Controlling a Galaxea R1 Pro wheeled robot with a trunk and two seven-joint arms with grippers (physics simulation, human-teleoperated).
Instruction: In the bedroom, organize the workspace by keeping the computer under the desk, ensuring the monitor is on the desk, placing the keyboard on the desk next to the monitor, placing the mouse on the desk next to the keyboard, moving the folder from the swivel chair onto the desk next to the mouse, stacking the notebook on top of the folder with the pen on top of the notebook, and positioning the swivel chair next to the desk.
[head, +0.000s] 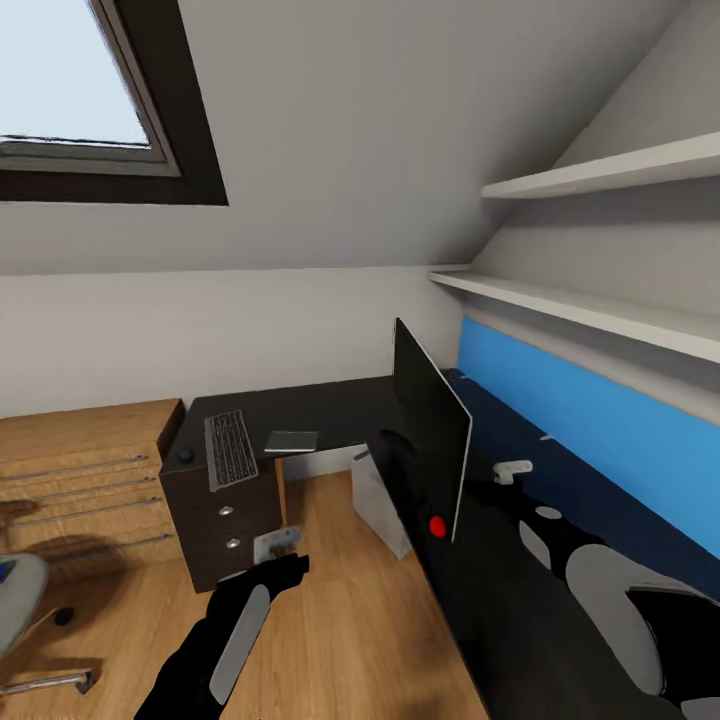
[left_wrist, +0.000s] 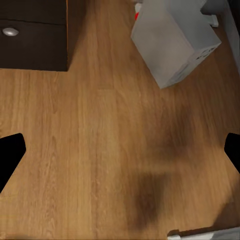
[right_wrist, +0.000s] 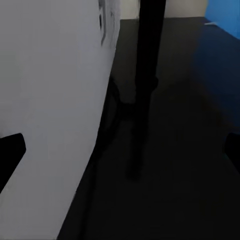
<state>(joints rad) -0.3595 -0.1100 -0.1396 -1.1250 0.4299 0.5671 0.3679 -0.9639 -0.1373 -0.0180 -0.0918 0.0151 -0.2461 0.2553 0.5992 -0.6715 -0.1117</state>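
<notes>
Two wings make up the black worktop (head: 330, 405). A chair (head: 15, 600) is seen well apart from it on the floor, at the head view's left edge, with a blue sliver on its seat that is probably the folder (head: 4, 572).

The monitor (head: 430, 440) stands upright on the long wing. The computer (head: 378, 505) sits on the floor in the inner corner, partly beneath the worktop's edge. The keyboard (head: 230, 448) lies on the short wing, well apart from the monitor. A thin grey slab (head: 292, 441), perhaps the notebook, lies just beside the keyboard, and the mouse (head: 185, 456) lies at its other side.

The right gripper (right_wrist: 121, 152) is spread wide and empty behind the monitor, level with its foot (right_wrist: 145, 75). The left gripper (head: 282, 545) is likewise released, over bare floor near the computer.

The monitor is judged to be the step in hand. It should be taken low, at the foot and not the thin panel, and slid, not lifted, so that tipping is avoided. Room should be left beside it for the keyboard. The left arm should be kept off the computer.
</notes>
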